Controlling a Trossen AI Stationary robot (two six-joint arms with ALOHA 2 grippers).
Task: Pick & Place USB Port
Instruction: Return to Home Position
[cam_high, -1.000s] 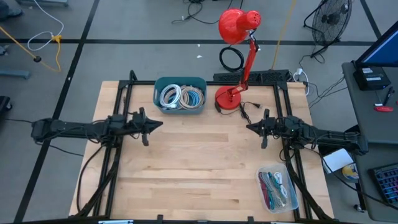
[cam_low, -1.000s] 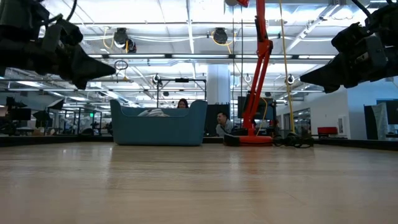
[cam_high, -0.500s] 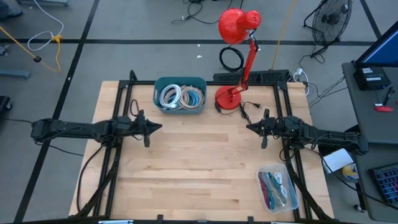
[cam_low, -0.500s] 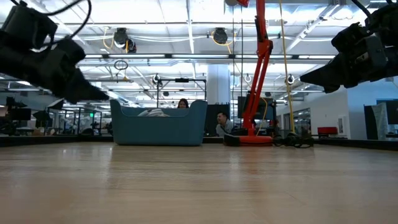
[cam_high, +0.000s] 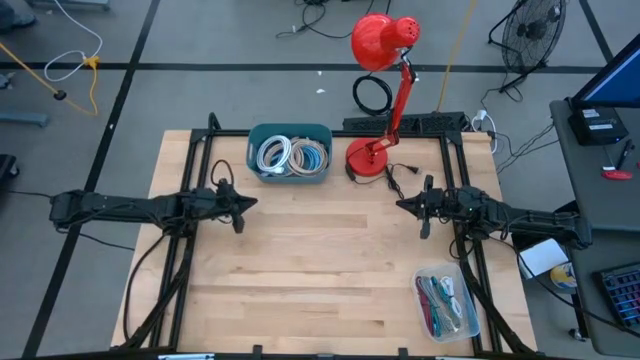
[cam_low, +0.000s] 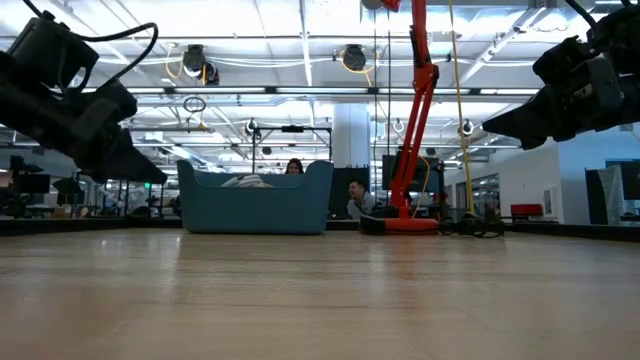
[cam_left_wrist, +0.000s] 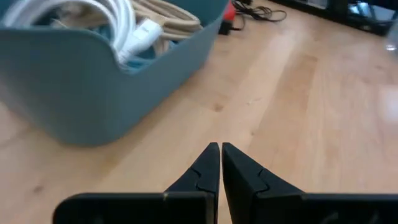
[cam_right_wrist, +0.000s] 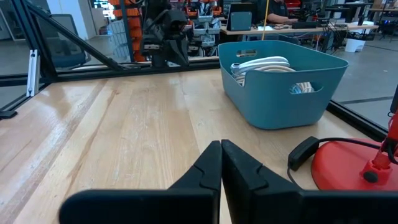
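- Now the left gripper (cam_high: 248, 203) is hovering at the table's (cam_high: 320, 270) nine o'clock, pinched closed, holding nothing.
- The right gripper (cam_high: 403, 205) is hanging at three o'clock, likewise closed and empty.

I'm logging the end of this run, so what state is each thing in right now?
left gripper: shut, empty, raised.
right gripper: shut, empty, raised.
blue bin: upright, holds coiled cables.
transparent bin: upright, holds coloured cables.
red lamp: standing upright; lit or not, cannot tell.
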